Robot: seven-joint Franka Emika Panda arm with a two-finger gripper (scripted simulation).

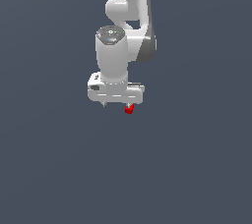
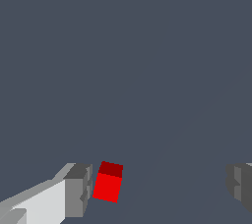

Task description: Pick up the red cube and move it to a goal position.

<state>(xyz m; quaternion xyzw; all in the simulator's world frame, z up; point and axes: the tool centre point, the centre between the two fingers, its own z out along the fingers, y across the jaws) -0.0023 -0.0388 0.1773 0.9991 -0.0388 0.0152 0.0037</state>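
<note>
Two grey-padded fingers of the white gripper (image 2: 160, 188) stand wide apart in the wrist view, w/ nothing clamped between them, so the claw is spread. One finger (image 2: 78, 188) has the tiny bright red plain-faced cube (image 2: 108, 184) just beside its inner pad; whether they touch can't be told. The other finger (image 2: 240, 184) is well apart from the cube, w/ a broad bare gap between.

In the exterior view the gripper (image 1: 117, 104) points down, and the red cube (image 1: 129, 109) sits right under the fingertip on the exterior view's right, off-centre rel. to the claw's middle. Whether the cube rests on the ground or hangs clear of it can't be told.

Room around the cube: dark grey-blue flat ground (image 1: 59, 169) spreads on every side, no edge or wall in view in either pic. Open space on the cube's far side from the near finger, all the way to the other finger.

Cube's pose: a cube, so no long axis. In the wrist view it is turned slightly rel. to the finger pad, its faces not quite parallel to the pad; one darker face and one bright face show.

Above the gripper, the white rounded arm link (image 1: 114, 51) rises straight up from the cube's area, w/ a grey joint cap (image 1: 110, 34) on top, and the arm runs out of the exterior view's top edge.
</note>
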